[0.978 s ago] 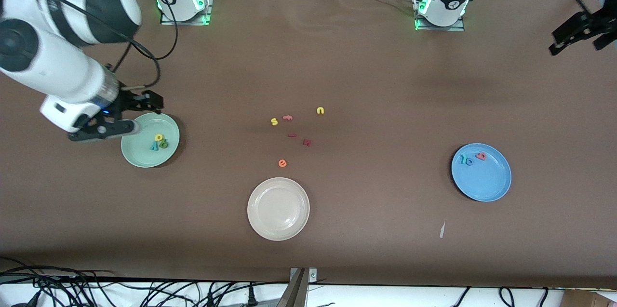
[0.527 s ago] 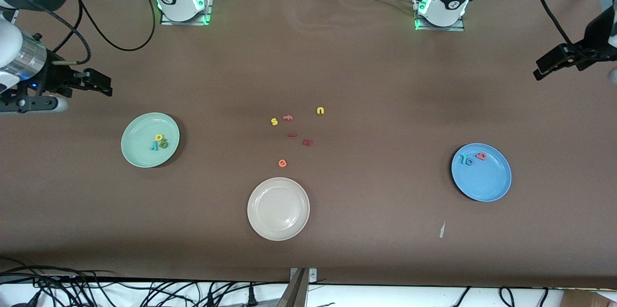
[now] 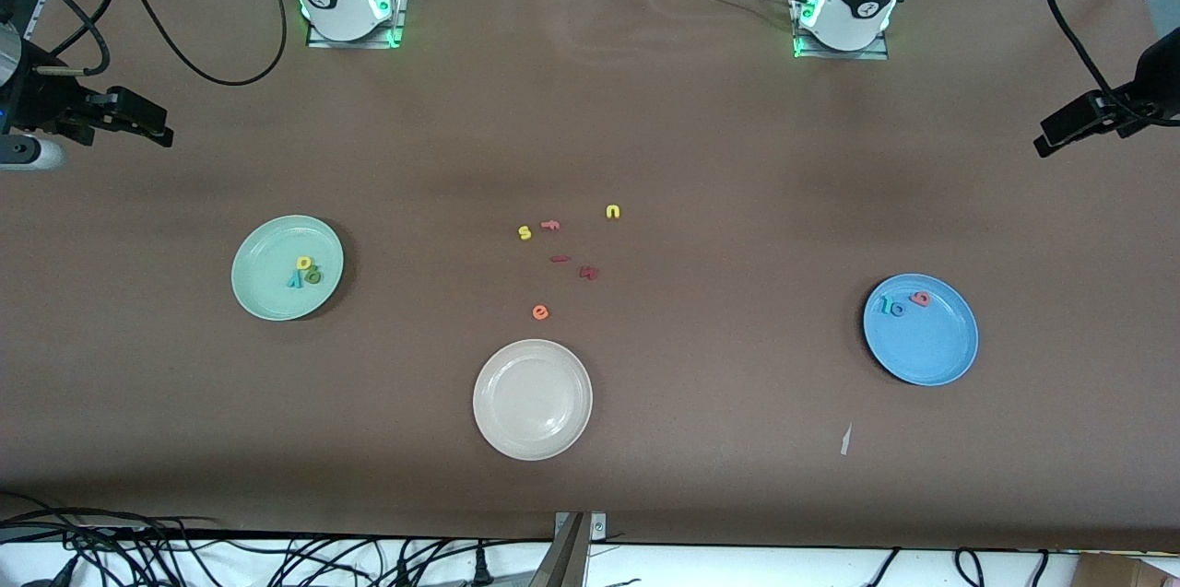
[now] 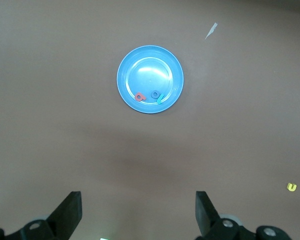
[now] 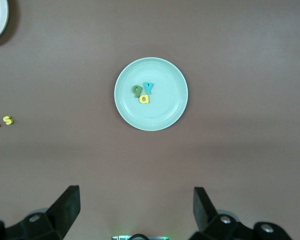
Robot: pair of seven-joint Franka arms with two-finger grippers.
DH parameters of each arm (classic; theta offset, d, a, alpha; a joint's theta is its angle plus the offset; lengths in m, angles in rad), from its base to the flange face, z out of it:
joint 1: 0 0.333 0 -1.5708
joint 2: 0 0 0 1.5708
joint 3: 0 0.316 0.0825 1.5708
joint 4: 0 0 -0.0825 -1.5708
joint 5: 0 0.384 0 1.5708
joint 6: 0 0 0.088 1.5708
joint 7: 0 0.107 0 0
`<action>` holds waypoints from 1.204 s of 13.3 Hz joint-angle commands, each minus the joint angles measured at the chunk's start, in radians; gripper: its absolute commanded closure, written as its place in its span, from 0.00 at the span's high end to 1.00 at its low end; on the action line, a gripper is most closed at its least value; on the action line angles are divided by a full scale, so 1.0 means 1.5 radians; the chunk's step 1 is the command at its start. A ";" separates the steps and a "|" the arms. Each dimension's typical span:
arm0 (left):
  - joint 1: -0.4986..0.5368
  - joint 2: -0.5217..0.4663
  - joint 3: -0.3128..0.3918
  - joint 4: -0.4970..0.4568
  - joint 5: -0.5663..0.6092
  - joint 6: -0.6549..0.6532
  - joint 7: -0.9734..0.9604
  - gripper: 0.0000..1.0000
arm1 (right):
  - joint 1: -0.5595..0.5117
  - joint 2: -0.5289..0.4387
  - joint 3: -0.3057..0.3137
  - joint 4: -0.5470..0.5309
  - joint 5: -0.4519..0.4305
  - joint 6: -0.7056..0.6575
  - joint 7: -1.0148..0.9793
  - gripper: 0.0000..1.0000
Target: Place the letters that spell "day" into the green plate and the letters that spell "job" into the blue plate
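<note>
The green plate (image 3: 287, 292) holds three letters close together: a yellow one (image 3: 304, 263), an olive one (image 3: 313, 275) and a teal "y" (image 3: 294, 279). In the right wrist view the green plate (image 5: 165, 112) lies well ahead of my open, empty right gripper (image 5: 135, 212). The blue plate (image 3: 926, 352) holds a teal "j" (image 3: 885, 304), a blue "o" (image 3: 897, 310) and a salmon "b" (image 3: 920, 299). My left gripper (image 4: 138, 215) is open and empty, high over bare table with the blue plate (image 4: 150, 60) ahead. Each gripper hangs at its own arm's end: right gripper (image 3: 111, 140), left gripper (image 3: 1060, 135).
A cream-white plate (image 3: 532, 426) sits nearest the front camera at mid-table. Loose letters lie between it and the bases: yellow "s" (image 3: 525, 233), yellow "n" (image 3: 612, 212), orange "e" (image 3: 540, 312), a pink one (image 3: 550, 224), dark red ones (image 3: 588, 273). A white scrap (image 3: 844, 440) lies near the blue plate.
My right gripper has drawn away from the green plate's rim toward the right arm's end of the table. The left gripper shifted slightly near its table end. Letters and plates stayed put.
</note>
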 commanded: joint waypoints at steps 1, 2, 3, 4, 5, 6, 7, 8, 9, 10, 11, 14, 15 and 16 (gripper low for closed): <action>-0.011 -0.017 0.009 -0.015 -0.008 -0.016 0.020 1.00 | -0.001 0.000 0.013 -0.008 0.000 -0.012 -0.001 1.00; -0.006 -0.021 0.010 -0.022 -0.015 -0.016 0.020 1.00 | -0.001 0.001 0.013 -0.008 0.001 -0.013 -0.001 1.00; -0.005 -0.021 0.010 -0.023 -0.015 -0.016 0.020 1.00 | -0.001 0.001 0.013 -0.008 0.001 -0.013 -0.001 1.00; -0.005 -0.020 0.010 -0.021 -0.015 -0.016 0.018 1.00 | -0.001 0.001 0.013 -0.008 -0.001 -0.013 -0.001 1.00; -0.005 -0.015 0.009 -0.013 -0.015 -0.020 0.016 1.00 | -0.001 0.001 0.013 -0.007 -0.001 -0.012 -0.001 1.00; -0.006 -0.013 0.008 -0.004 -0.015 -0.031 0.014 1.00 | -0.001 0.001 0.013 -0.006 -0.001 -0.010 -0.001 1.00; -0.006 -0.013 0.009 -0.002 -0.015 -0.033 0.015 1.00 | -0.001 0.001 0.013 -0.006 -0.001 -0.010 -0.001 1.00; -0.006 -0.012 0.008 -0.002 -0.015 -0.033 0.014 1.00 | -0.001 0.001 0.013 -0.006 0.000 -0.010 -0.001 1.00; -0.008 -0.012 0.007 -0.001 -0.015 -0.033 0.013 1.00 | 0.000 0.001 0.013 -0.006 0.000 -0.010 -0.001 1.00; -0.010 -0.012 0.007 -0.001 -0.015 -0.033 0.011 1.00 | 0.000 0.001 0.013 -0.006 0.000 -0.010 -0.001 1.00; -0.014 -0.012 0.004 -0.004 -0.014 -0.041 0.011 1.00 | 0.000 0.002 0.013 -0.006 -0.001 -0.009 -0.001 1.00; -0.010 -0.012 -0.001 -0.001 -0.013 -0.069 0.077 1.00 | 0.000 0.002 0.013 -0.006 0.000 -0.010 -0.001 1.00; -0.010 -0.012 -0.001 -0.001 -0.010 -0.069 0.102 1.00 | -0.001 0.002 0.013 -0.006 0.000 -0.010 -0.001 1.00; -0.010 -0.011 -0.001 -0.001 -0.009 -0.069 0.108 1.00 | -0.001 0.002 0.013 -0.006 0.000 -0.010 -0.001 1.00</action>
